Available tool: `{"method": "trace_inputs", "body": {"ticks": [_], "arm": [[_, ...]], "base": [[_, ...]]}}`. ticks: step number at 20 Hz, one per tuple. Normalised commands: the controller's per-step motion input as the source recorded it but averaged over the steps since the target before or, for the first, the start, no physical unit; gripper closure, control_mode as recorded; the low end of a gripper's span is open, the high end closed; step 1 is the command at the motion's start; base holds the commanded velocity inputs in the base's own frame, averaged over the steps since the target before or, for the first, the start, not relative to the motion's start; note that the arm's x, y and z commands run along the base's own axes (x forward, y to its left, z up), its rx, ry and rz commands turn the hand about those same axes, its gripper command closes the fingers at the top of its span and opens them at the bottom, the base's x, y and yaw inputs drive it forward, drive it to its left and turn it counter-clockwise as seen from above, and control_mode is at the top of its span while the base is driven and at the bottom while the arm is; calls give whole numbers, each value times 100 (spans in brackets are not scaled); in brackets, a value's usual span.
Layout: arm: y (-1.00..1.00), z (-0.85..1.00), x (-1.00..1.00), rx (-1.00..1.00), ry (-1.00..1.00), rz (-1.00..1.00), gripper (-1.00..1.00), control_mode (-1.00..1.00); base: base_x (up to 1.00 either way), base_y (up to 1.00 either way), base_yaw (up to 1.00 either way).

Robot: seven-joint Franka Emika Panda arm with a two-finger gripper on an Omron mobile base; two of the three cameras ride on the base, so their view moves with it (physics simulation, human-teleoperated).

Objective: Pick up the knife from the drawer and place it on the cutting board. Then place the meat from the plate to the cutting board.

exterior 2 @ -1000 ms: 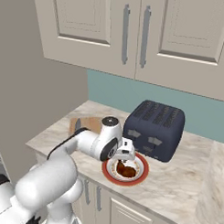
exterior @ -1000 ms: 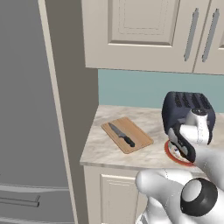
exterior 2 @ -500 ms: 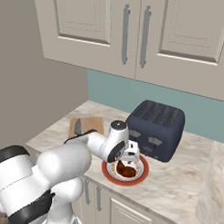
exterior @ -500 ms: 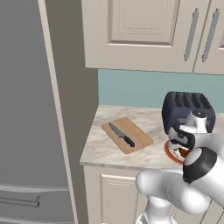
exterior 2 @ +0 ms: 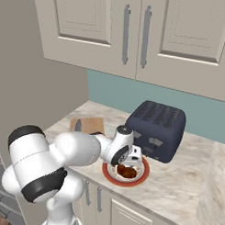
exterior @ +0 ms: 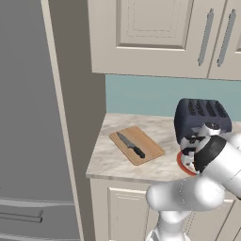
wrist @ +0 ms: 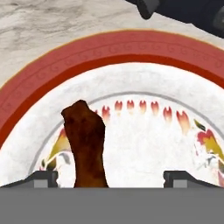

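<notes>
Now down low over the meat (wrist: 87, 146): brown strip lying on the pale centre of the plate (wrist: 109, 52), running up between the two dark fingertips (wrist: 43, 178), nearer the left-hand one in the hand view. Gripper (exterior 2: 129, 162) spread wide, nothing held; tips straddling the meat without visibly touching it. Compared with a second ago, hand lower and closer over the plate, wrist rolled, forearm swung in front of the plate in the left base view, so just a sliver of the red rim (exterior: 180, 162) left visible there. Jaws perhaps starting to narrow, too slight to confirm from the pictures. Knife (exterior: 131, 145) already lying diagonally on the cutting board (exterior: 148, 153), black handle toward the front corner, so first half of the task judged done. Plate just in front of the dark toaster (exterior 2: 156, 129), board well apart to the left on the marble counter (exterior 2: 185, 190). Judged step: closing on the meat. Next: lift clear of the rim, carry left, set down on bare wood beside the knife. Risk: off-centre grip, one finger meeting the meat first and pushing it sideways across the glazed plate.
</notes>
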Motion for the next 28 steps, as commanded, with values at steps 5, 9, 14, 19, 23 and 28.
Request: {"method": "trace_inputs", "body": {"ticks": [5, 9, 14, 19, 23, 28], "arm": [[1, -24, 3, 0, 1, 0, 100, -100], [10, -16, 0, 0, 0, 0, 100, -100], [35, -2, -1, 0, 0, 0, 100, -100], [34, -31, -9, 6, 1, 0, 100, -100], [0, 28, -7, 0, -6, 2, 100, -100], [2, 51, -5, 0, 5, 0, 100, -100]], "base": [[0, 0, 0], [0, 0, 0], [0, 0, 0], [0, 0, 0], [0, 0, 0], [0, 0, 0]]}}
